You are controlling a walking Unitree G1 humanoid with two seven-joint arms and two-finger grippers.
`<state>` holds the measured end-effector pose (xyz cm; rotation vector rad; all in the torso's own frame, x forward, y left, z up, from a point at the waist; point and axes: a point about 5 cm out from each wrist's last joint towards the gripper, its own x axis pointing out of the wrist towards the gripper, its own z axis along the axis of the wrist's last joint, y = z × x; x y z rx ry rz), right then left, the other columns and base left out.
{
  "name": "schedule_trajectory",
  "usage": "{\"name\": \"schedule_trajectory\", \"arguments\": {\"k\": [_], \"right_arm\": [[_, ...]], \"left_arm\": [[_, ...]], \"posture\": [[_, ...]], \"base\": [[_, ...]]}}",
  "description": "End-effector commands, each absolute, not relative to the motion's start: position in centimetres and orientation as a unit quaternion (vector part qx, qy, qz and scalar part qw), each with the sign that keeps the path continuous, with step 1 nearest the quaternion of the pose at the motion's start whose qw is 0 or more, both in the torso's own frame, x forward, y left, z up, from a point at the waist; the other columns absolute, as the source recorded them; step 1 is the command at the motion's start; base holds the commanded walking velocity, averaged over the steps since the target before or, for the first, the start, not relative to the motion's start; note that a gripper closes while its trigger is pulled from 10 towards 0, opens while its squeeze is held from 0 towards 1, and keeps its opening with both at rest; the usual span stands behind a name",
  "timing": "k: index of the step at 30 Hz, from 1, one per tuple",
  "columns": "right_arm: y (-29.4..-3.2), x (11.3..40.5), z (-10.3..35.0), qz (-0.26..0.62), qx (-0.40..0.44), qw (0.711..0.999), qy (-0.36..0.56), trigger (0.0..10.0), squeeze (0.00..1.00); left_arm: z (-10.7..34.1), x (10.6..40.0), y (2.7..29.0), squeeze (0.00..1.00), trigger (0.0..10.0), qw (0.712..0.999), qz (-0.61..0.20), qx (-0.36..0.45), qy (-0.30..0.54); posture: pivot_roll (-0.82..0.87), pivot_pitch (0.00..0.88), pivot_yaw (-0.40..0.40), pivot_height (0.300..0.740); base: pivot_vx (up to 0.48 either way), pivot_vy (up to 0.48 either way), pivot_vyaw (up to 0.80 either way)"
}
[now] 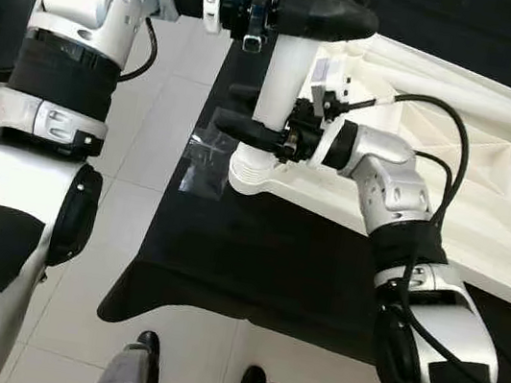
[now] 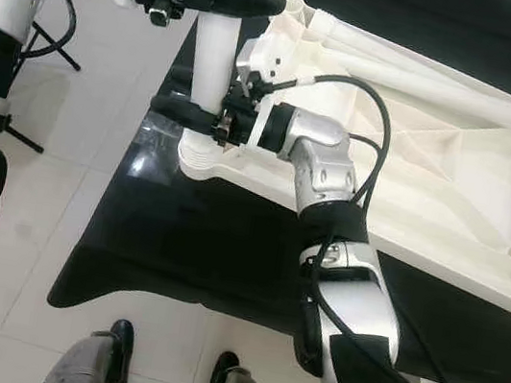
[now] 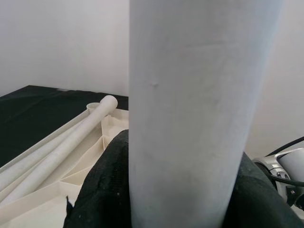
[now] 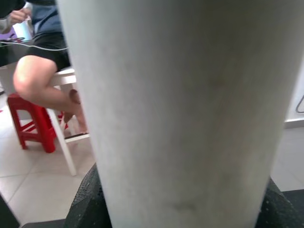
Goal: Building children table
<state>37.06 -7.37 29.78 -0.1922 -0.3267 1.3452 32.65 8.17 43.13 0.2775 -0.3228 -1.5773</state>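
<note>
A white table leg [image 1: 286, 80] stands upright in the corner socket [image 1: 248, 176] of the upturned white children's tabletop [image 2: 453, 174]. My left gripper [image 1: 313, 11] is shut on the leg near its top. Lower down, just above the socket, my right gripper [image 1: 251, 128] is shut on the same leg. The leg [image 3: 199, 114] fills the middle of the left wrist view between black fingers [image 3: 102, 190]. It also stands close before the right wrist camera as the leg [image 4: 180, 109]. Other legs [image 3: 57, 147] lie on the tabletop.
The tabletop rests on a surface draped in black cloth [image 1: 254, 259], above a pale tiled floor [image 1: 148, 136]. A person's feet [image 1: 147, 354] stand at the cloth's near edge. A person's leg [image 4: 42, 80], a white stool and a red stool [image 4: 31, 121] appear beyond.
</note>
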Motion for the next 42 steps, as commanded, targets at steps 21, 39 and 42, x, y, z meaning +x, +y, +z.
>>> {"name": "schedule_trajectory", "arguments": {"k": [21, 39, 42], "right_arm": [[-9.2, 36.4, 20.6, 0.114, -0.066, 0.991, 0.002, 0.0, 0.00], [-6.0, 35.3, 21.2, 0.106, 0.004, 0.994, -0.015, 0.0, 0.00], [-5.9, 35.1, 21.6, 0.109, 0.012, 0.994, -0.017, 1.5, 0.00]], "left_arm": [[42.8, 31.8, 6.6, 0.00, 10.0, 0.658, -0.732, 0.118, -0.134], [43.4, 32.3, 7.4, 0.00, 0.0, 0.687, -0.699, 0.128, -0.152], [43.4, 32.3, 7.4, 0.00, 0.0, 0.687, -0.699, 0.129, -0.151]], "posture": [[0.08, 0.334, -0.070, 0.740], [0.08, 0.317, -0.046, 0.740], [0.09, 0.310, -0.043, 0.740]], "base": [[0.000, 0.000, 0.00], [0.000, 0.000, 0.00], [0.000, 0.000, 0.00]]}}
